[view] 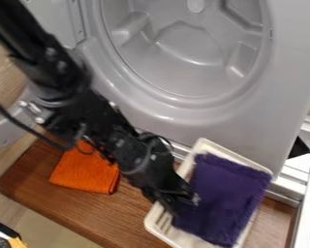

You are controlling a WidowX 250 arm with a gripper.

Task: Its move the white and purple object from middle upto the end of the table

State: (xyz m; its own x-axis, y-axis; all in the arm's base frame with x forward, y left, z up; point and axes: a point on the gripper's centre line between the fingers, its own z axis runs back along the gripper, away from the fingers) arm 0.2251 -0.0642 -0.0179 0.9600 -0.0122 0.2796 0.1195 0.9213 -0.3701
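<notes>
A black gripper, whether open or closed impossible to tell, hangs over the left side of the white tray at the wooden table's right, where catching only its purple cloth could drag that out.

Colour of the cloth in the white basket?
Purple, a dark shade, lying in the white basket; seen in the camera view.
</notes>
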